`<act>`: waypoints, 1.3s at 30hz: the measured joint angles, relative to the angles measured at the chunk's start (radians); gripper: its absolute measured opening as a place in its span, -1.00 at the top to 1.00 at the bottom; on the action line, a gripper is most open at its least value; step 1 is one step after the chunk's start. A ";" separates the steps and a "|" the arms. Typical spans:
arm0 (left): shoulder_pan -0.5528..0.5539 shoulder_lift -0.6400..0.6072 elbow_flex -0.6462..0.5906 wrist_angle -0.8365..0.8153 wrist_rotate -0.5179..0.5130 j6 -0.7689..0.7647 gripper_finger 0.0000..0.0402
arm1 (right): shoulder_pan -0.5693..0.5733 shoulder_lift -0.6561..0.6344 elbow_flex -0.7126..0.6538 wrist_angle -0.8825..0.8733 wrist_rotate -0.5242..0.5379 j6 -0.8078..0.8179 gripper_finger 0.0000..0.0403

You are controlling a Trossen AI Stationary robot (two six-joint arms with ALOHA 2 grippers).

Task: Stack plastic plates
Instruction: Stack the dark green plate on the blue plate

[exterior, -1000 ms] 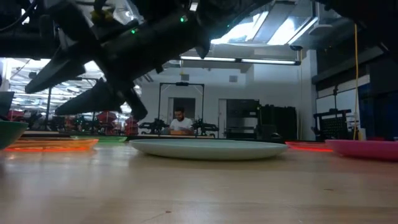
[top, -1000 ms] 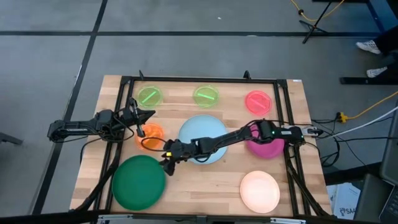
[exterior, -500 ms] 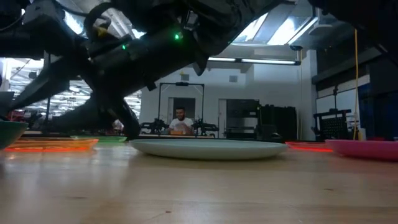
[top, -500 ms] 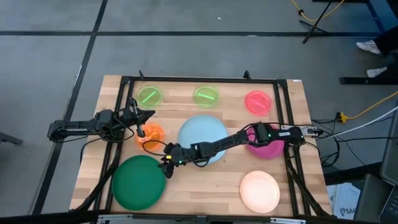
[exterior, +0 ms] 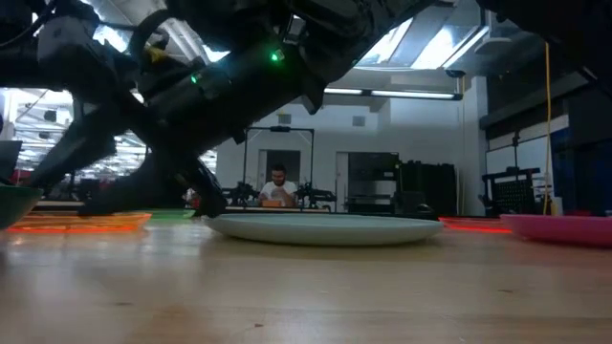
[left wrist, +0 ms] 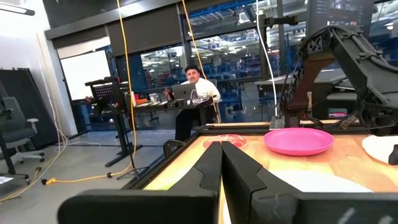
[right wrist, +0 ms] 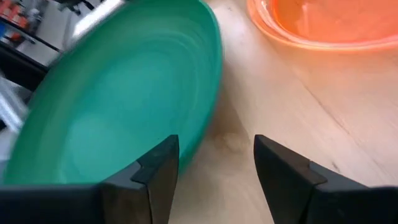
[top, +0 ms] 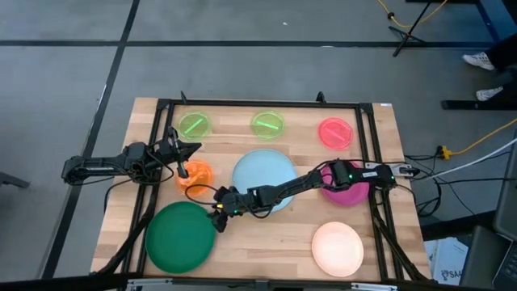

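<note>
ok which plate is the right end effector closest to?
The dark green plate, the big one at the table's front left. The right end effector is open at its rim, with the orange plate farther off.

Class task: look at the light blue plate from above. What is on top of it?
No plate is stacked on the light blue plate. The right arm crosses above it, hiding part of its surface.

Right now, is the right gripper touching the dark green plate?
Apart. The right wrist view shows the right gripper open, bare wood and the dark green plate rim in view between its fingers.
</note>
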 joint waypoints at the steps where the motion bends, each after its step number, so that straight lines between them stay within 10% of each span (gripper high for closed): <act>1: 0.000 0.000 0.000 0.000 0.000 0.000 0.98 | 0.000 0.000 0.000 -0.008 0.001 -0.002 0.01; 39: 0.000 0.000 0.000 0.000 0.001 0.000 0.98 | -0.001 -0.017 0.154 -0.278 0.070 -0.209 0.01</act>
